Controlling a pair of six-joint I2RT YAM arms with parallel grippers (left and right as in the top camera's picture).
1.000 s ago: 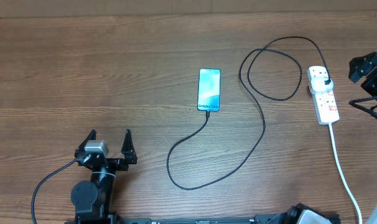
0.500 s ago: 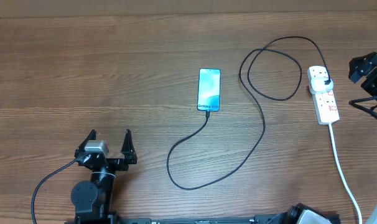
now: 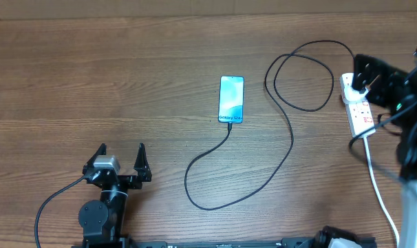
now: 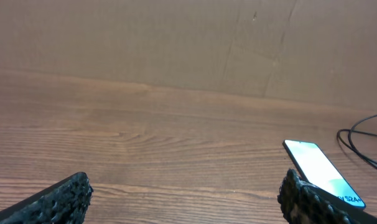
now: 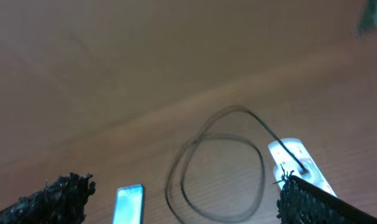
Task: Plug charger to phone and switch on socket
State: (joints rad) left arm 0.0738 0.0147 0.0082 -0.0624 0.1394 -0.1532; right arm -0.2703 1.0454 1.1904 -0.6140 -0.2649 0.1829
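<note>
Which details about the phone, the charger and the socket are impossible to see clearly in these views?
- Socket switch position: overhead, the right arm covers its far end and the markings are too small; the right wrist view is blurred.
- Whether the charger tip sits fully in the phone: overhead too small; left wrist, a tool finger hides that edge.
- Where the white cord ends: overhead, cut off by the bottom edge.
</note>
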